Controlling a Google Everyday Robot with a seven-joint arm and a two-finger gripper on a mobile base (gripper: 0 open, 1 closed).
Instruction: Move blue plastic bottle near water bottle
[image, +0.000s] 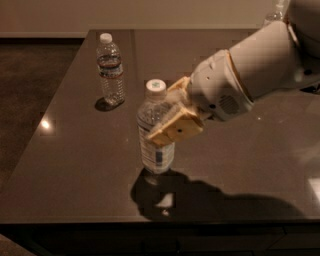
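On the left, the water bottle (110, 70) stands upright at the far part of the table (80, 165), capped. It is clear, and I cannot tell how much is inside. To its right and nearer to the camera is the blue bottle (156, 150), well apart from it, leaning a little and also capped. Its content is not visible either. The gripper (165, 117) is clamped on its middle. One finger (175, 131) covers a part of the label, and the other finger is mostly hidden behind the bottle. I cannot tell if its bottom touches the table. The arm (260, 65) is cut off at the right edge. A pale object (276, 11) at the top right is too unclear to name.
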